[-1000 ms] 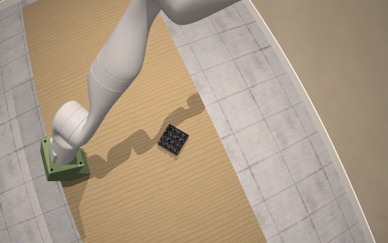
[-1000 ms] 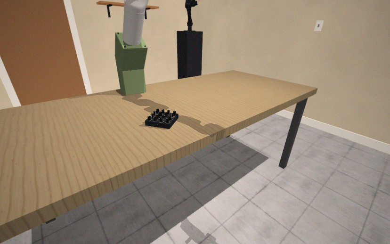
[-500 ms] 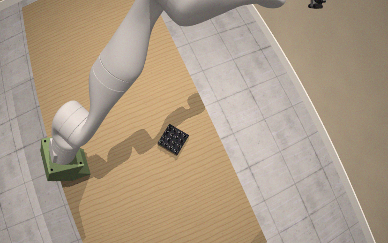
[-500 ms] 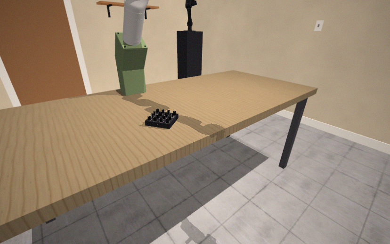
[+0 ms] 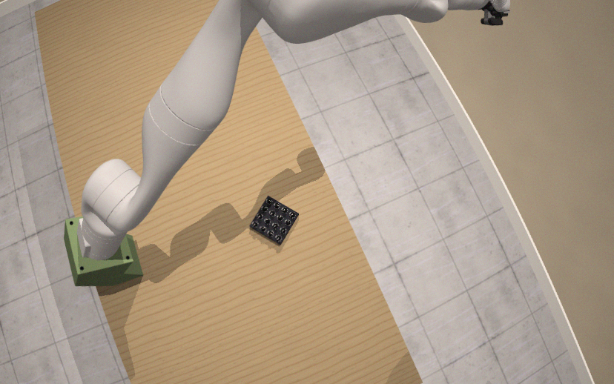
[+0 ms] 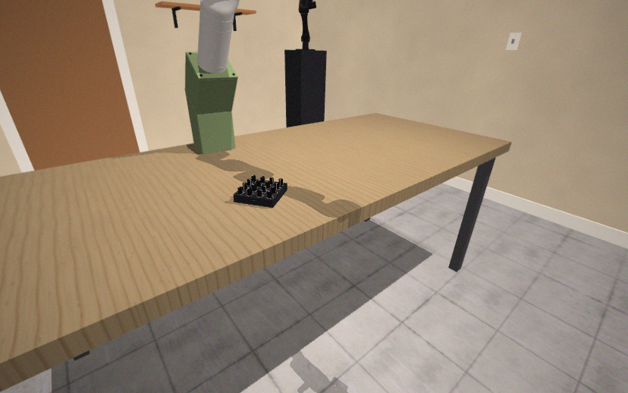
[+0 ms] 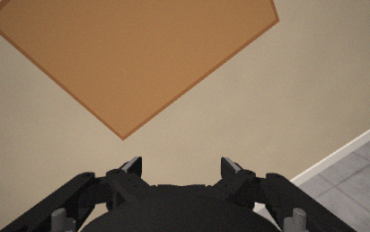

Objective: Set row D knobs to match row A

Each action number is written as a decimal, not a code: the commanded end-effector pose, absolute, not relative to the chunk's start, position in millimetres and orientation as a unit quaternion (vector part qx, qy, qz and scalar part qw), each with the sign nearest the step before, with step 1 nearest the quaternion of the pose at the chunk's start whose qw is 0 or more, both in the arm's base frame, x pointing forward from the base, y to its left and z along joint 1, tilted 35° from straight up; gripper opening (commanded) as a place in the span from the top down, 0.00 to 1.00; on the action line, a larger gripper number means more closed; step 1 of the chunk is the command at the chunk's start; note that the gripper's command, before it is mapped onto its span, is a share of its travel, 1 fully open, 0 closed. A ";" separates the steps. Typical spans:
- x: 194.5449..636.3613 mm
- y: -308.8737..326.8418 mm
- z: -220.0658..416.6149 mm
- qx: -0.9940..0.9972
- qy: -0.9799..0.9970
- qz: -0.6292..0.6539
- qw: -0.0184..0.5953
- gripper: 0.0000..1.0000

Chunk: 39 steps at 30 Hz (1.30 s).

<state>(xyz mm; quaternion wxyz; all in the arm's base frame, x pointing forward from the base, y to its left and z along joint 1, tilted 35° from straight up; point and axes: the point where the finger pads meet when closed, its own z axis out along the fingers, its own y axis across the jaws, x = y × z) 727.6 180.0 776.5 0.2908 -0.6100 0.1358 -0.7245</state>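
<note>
The black knob box [image 5: 274,219] [image 6: 260,187] stands on its feet near the middle of the wooden table [image 5: 217,308] [image 6: 115,222], close to the table's edge. Its knobs are too small to read their white lines. My gripper [image 7: 181,165] [image 5: 493,18] is open and empty. It is high above the scene, far from the box, and shows at the top right edge of the top view. In the wrist view it faces a beige wall with a brown panel [image 7: 130,58]; the box is out of that view.
The arm's green base block [image 5: 101,258] [image 6: 210,106] stands at the table's far side. A black pedestal [image 6: 304,86] stands behind the table. The arm's shadow runs across the table past the box.
</note>
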 end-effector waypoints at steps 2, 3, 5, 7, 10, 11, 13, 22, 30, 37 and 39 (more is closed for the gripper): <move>736.0 171.3 751.2 -0.620 0.144 -0.718 0.282 0.00; 736.0 171.3 751.2 -0.620 0.144 -0.718 0.282 0.00; 736.0 171.3 751.2 -0.620 0.144 -0.718 0.282 0.00; 736.0 171.3 751.2 -0.620 0.144 -0.718 0.282 0.00; 743.2 165.1 726.3 -0.630 0.151 -0.710 0.275 0.00; 744.0 164.3 723.3 -0.632 0.151 -0.709 0.274 0.00; 744.0 164.3 723.3 -0.632 0.151 -0.709 0.274 0.00; 750.8 157.0 694.9 -0.643 0.159 -0.701 0.266 0.00; 756.5 149.2 666.2 -0.654 0.166 -0.691 0.257 0.00; 760.8 141.1 637.3 -0.665 0.174 -0.682 0.249 0.00; 760.8 141.1 637.3 -0.665 0.174 -0.682 0.249 0.00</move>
